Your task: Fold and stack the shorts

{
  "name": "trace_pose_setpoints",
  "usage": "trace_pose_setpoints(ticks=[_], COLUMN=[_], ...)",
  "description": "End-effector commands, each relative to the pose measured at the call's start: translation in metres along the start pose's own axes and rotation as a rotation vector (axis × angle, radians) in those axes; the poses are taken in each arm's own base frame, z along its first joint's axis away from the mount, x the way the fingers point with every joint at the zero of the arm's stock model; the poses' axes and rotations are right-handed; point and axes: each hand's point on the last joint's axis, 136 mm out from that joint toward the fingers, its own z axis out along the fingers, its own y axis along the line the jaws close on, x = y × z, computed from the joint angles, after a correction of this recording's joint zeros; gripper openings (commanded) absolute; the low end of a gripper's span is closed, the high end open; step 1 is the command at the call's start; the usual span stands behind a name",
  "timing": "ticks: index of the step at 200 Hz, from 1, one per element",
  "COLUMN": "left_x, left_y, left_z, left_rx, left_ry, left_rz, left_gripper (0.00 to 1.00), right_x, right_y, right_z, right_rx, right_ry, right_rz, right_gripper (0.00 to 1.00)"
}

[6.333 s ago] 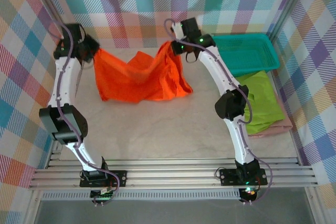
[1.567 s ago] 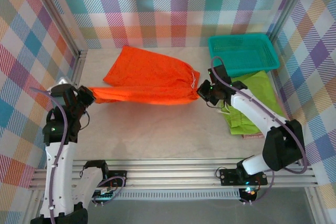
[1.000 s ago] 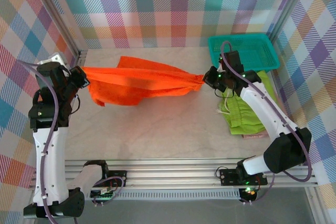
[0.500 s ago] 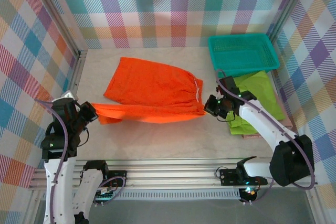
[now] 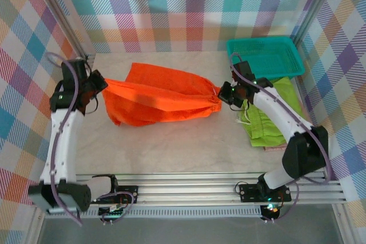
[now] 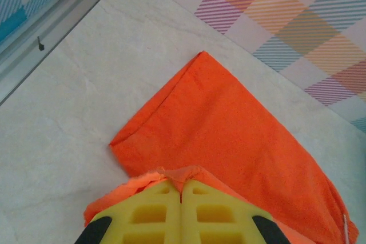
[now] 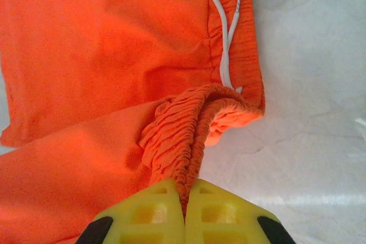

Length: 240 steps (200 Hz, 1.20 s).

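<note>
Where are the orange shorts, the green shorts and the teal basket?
orange shorts (image 5: 166, 98), top view, middle of the cloth.
green shorts (image 5: 289, 98), top view, its far right part.
teal basket (image 5: 283, 74), top view, near wall.

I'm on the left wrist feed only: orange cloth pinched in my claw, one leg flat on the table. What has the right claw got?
Observer: The right claw is shut on the bunched elastic waistband of the same orange shorts.
Operator: Where's the drawstring?
Observer: The white drawstring lies loose on the waistband just beyond that claw, not pinched.
Operator: And the other pairs?
Observer: The lime green shorts lie at the table's right, just in front of the teal basket, on top of the pink shorts, of which just an edge shows.
</note>
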Motion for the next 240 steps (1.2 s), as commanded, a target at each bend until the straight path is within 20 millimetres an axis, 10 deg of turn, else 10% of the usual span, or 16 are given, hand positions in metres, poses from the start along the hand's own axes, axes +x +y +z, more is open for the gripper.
trace_pose_setpoints(ticks=[1, 77, 106, 140, 174, 240], left_x=[-0.036, -0.053, -0.07, -0.101, -0.044, 0.123], left_y=[-0.022, -0.05, -0.072, -0.106, -0.096, -0.092], left_z=[0.02, 0.154, 0.184, 0.13, 0.101, 0.139], left_rx=[0.047, 0.056, 0.107, 0.229, 0.29, 0.364], left_ry=[-0.073, 0.07, 0.105, 0.052, 0.149, 0.456], left_rz=[0.024, 0.005, 0.013, 0.046, -0.02, -0.148], left_gripper=[0.04, 0.09, 0.46, 0.98, 1.0, 1.0], right_x=[-0.022, -0.082, -0.116, -0.118, -0.065, -0.04], right_y=[0.001, -0.009, 0.009, 0.058, 0.09, 0.085], right_z=[0.006, 0.047, 0.042, 0.001, 0.018, 0.102], right_rx=[0.033, 0.07, 0.005, -0.135, -0.233, -0.148], right_ry=[-0.026, -0.047, -0.073, -0.141, -0.043, 0.122], right_rz=[0.017, 0.12, 0.151, 0.043, -0.063, -0.064], right_gripper=[0.0, 0.03, 0.56, 0.82, 0.9, 0.91])
